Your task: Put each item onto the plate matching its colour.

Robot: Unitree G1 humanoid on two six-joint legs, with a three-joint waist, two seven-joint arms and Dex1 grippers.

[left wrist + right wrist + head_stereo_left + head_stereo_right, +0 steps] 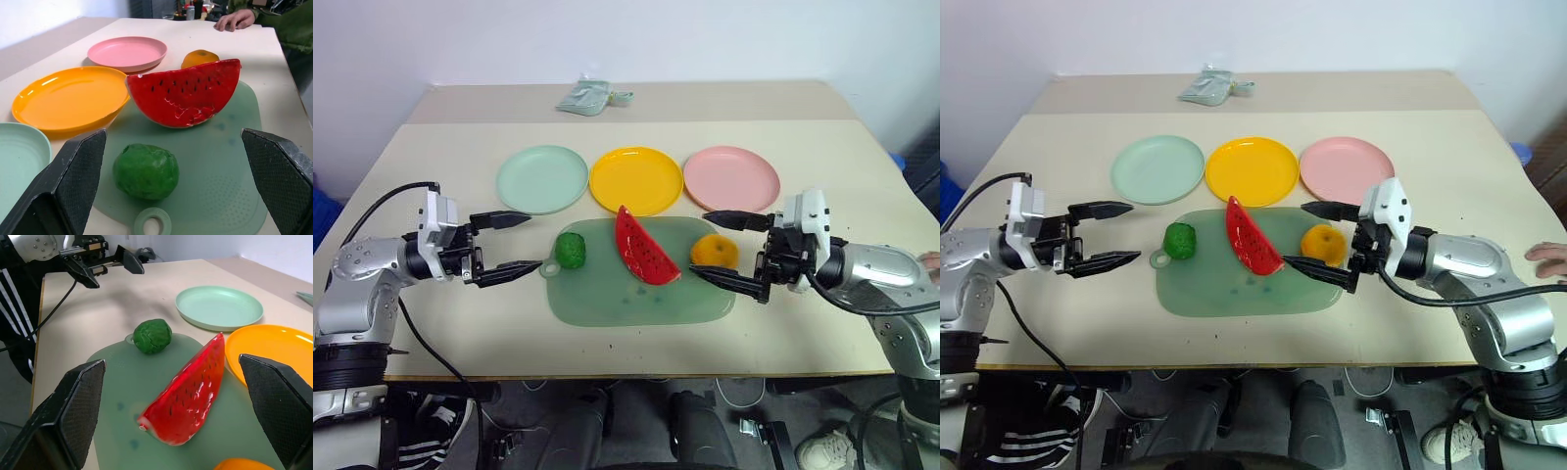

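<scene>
Both grippers, left (507,246) and right (728,251), hover with fingers spread and empty, flanking the mat (607,299), ready for ball (571,250) or orange (714,252).

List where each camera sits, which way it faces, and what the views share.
Head pair: look forward and down over the table; both arms with open grippers, left, right.
Left wrist: looks past its own fingers at the green ball and watermelon wedge.
Right wrist: looks across the mat toward the left gripper.
Shared: both wrist views show ball, wedge, yellow plate.
</scene>
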